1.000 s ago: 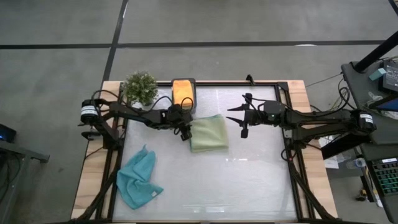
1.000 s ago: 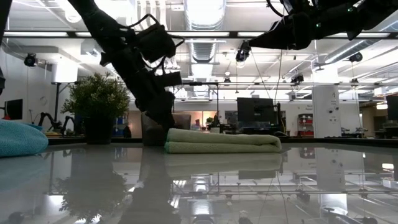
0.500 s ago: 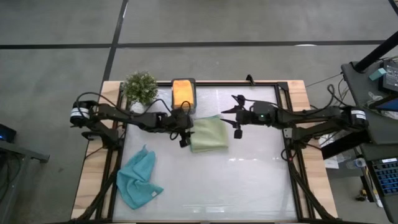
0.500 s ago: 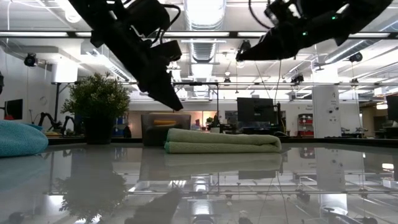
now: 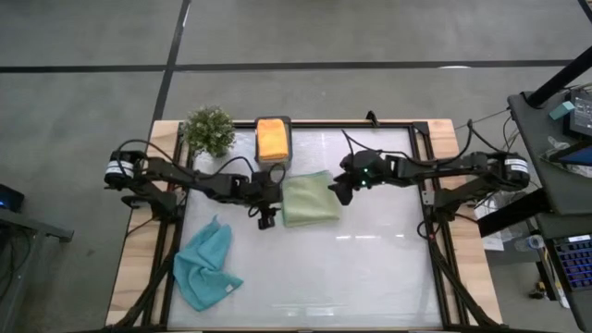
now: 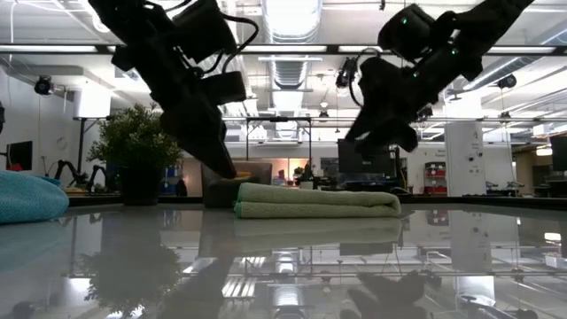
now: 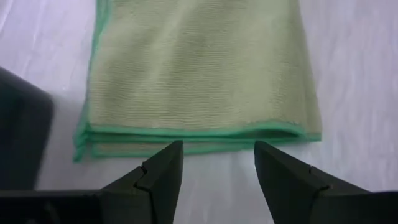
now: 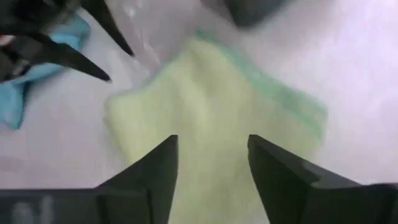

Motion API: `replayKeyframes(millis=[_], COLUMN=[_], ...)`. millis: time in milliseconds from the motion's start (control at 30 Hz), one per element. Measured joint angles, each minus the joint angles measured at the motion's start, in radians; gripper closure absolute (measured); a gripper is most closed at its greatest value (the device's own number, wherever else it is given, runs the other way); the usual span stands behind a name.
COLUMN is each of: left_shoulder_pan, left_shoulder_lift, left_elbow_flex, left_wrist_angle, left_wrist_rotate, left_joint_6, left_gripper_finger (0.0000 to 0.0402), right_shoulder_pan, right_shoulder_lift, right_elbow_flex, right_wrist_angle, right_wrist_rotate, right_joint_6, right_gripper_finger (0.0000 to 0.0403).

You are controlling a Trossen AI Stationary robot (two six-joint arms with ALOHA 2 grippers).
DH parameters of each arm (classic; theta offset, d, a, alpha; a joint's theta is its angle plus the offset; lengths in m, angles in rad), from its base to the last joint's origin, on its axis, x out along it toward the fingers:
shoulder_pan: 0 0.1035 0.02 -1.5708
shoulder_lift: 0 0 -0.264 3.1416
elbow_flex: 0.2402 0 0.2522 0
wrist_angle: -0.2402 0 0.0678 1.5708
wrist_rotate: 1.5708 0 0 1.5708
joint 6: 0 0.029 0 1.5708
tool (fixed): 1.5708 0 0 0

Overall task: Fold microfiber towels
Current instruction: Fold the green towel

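Three towels (image 5: 309,198), one plant (image 5: 209,130)

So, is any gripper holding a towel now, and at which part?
Nothing is held. The left gripper and the right gripper are open, at opposite sides of the folded green towel.

On the bench (image 5: 370,277) we find a folded towel (image 5: 309,198) lying flat near the middle, toward the back half. Behind it and slightly to the left, at the back edge, sits a small box (image 5: 272,140) with another folded towel (image 5: 271,137) in it. Left of that box, at the back left corner, stands a potted plant (image 5: 208,130). A crumpled towel (image 5: 205,264) lies at the front left, well apart from the folded one. The left end effector (image 5: 265,218) hangs just left of the folded towel, the right end effector (image 5: 339,190) just beside its right edge, so the towel lies between them.
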Motion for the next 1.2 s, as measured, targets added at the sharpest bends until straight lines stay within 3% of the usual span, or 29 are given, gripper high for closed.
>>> replayKeyframes(millis=[200,467,667,967,1200], left_shoulder_pan=[-0.004,-0.009,-0.008,-0.007,-0.007], left_shoulder_lift=[0.000,0.004,0.004,0.004,0.004], left_elbow_flex=[-0.050,-0.106,-0.109,-0.142,-0.190], left_wrist_angle=[0.021,0.123,0.125,0.156,0.240], left_wrist_rotate=[0.003,0.007,0.008,0.034,0.045], left_joint_6=[-0.026,-0.027,-0.027,-0.050,-0.055], left_gripper_finger=[0.0219,0.0219,0.0219,0.0219,0.0219], right_shoulder_pan=[-0.006,-0.006,-0.006,-0.006,-0.006], right_shoulder_lift=[0.020,0.114,0.211,0.300,0.314], right_elbow_flex=[-0.009,-0.016,-0.016,-0.016,-0.016], right_wrist_angle=[-0.104,-0.103,-0.077,0.139,0.165], right_wrist_rotate=[-0.001,-0.009,-0.010,-0.128,-0.132], right_joint_6=[0.123,0.172,0.155,0.153,0.172], right_gripper_finger=[0.0181,0.0167,0.0170,0.0174,0.0223])
